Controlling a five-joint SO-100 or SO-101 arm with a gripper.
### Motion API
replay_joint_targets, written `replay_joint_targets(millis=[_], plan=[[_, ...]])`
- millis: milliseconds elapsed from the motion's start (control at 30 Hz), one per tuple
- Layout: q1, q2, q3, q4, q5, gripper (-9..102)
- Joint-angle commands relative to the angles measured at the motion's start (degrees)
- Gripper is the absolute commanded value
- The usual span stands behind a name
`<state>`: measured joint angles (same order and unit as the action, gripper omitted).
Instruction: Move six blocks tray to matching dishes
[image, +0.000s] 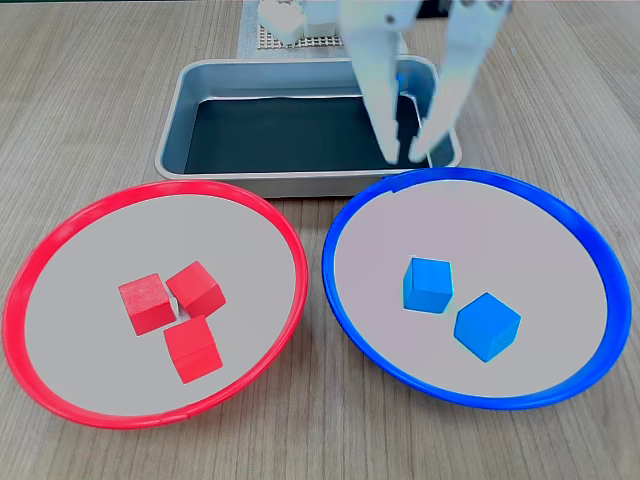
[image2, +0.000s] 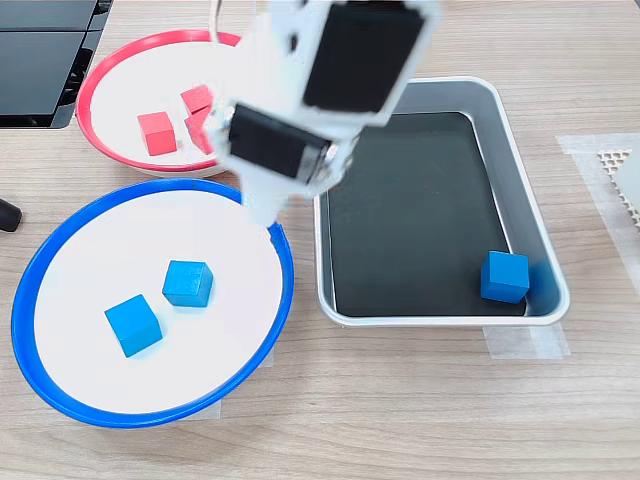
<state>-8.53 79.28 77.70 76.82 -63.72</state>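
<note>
Last small blue cube sits in a corner of the silver rectangular metal tray, tight vs two walls; the other two blue cubes are in the blue-rimmed round dish, three red ones in the red-rimmed dish. White two-finger tool, closed & empty, hangs by the tray's near wall. Risk, imo: a finger hits the wall, or cube gets pinched off-centre & slips.
</note>
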Motion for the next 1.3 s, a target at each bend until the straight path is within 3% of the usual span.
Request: replay_joint_targets(millis=[0, 167, 267, 400, 600, 1033, 1267], plan=[[1.93, 13.45, 11.34, 8.88, -6.5, 0], [4.22, 30.06, 32.78, 13.1, -9.23, 12], [2.55, 31.38, 38.76, 14.33, -4.75, 18], [-4.92, 28.65, 41.75, 12.3, 9.05, 18], [-10.37, 25.75, 41.84, 9.14, 16.17, 17], [-9.58, 18.02, 40.43, 3.87, 9.84, 15], [-6.94, 17.93, 39.99, 5.45, 0.97, 8]])
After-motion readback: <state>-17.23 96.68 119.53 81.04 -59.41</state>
